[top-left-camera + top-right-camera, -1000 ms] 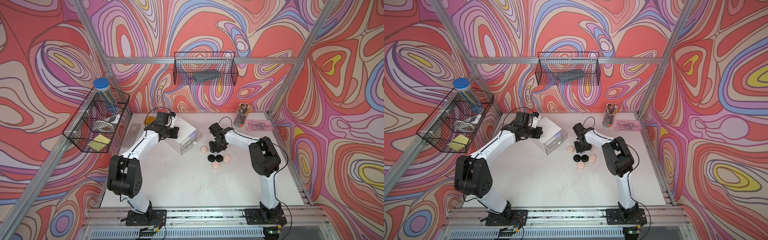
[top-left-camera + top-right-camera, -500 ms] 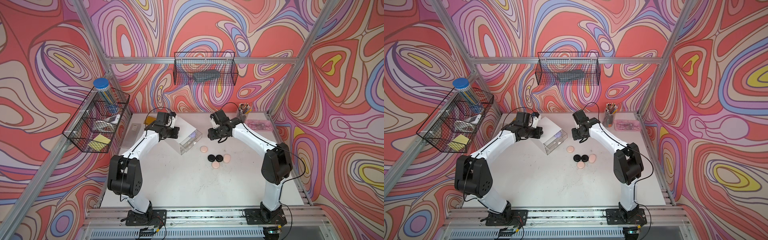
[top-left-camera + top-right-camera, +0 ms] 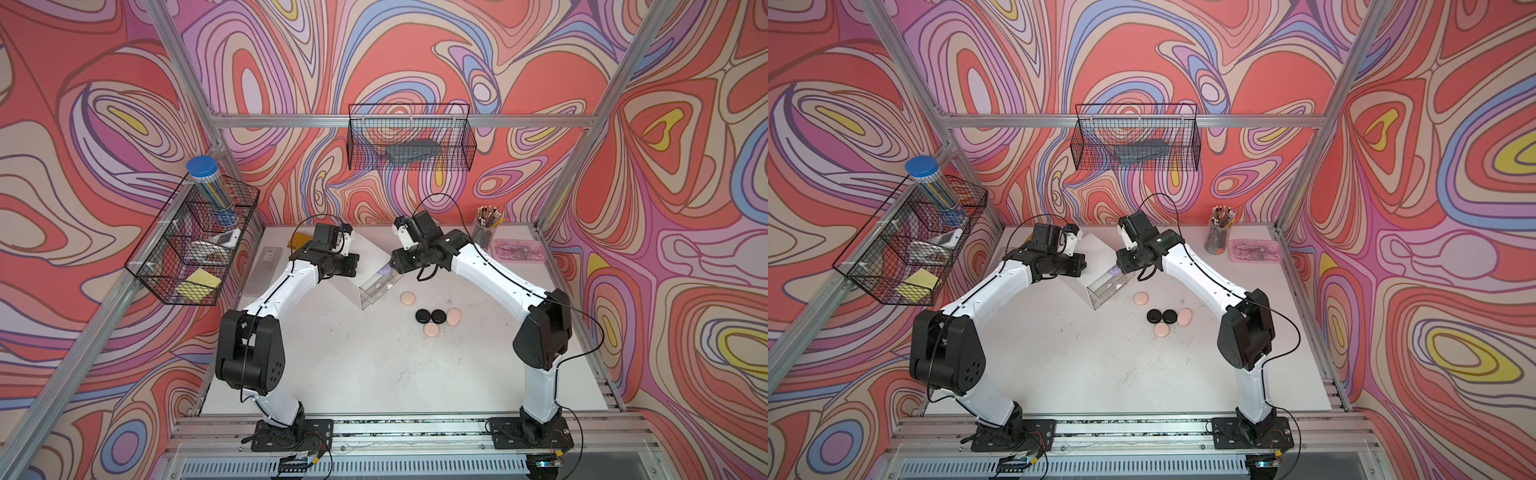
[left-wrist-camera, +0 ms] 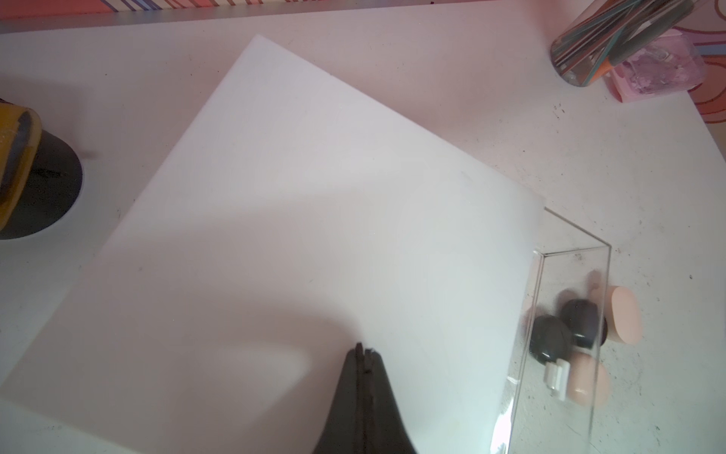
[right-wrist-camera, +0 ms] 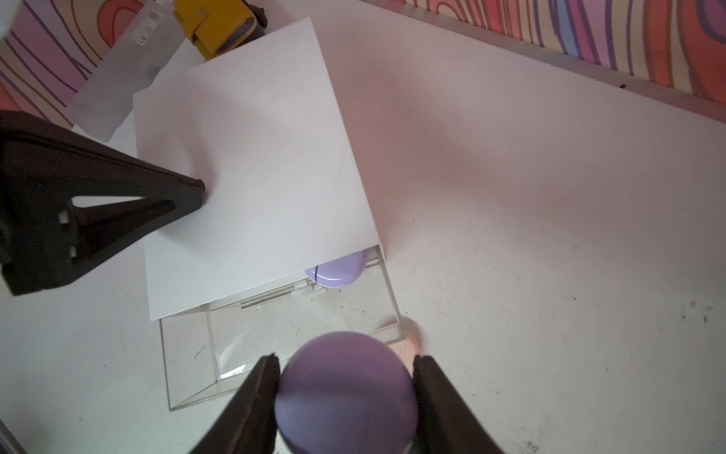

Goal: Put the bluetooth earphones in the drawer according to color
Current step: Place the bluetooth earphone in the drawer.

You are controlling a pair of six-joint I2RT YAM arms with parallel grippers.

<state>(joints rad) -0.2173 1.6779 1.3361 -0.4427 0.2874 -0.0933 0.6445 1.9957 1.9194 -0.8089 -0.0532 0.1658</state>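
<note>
Gripping a lilac case (image 5: 345, 397) above the drawer (image 5: 192, 353), right fingers (image 5: 251, 397); left fingers (image 4: 345, 405) clenched, probably empty.

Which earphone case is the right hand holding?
The lilac case gripped by the right hand above the open drawer; the other lilac case lies inside it.

One case (image 5: 338, 271) in the open drawer (image 5: 275, 326), five cases (image 3: 437, 316) on the table (image 3: 353, 365) right of it.

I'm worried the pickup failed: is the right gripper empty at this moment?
No, in the right wrist view the right gripper is clamped on a lilac earphone case held between its two jaws.
</note>
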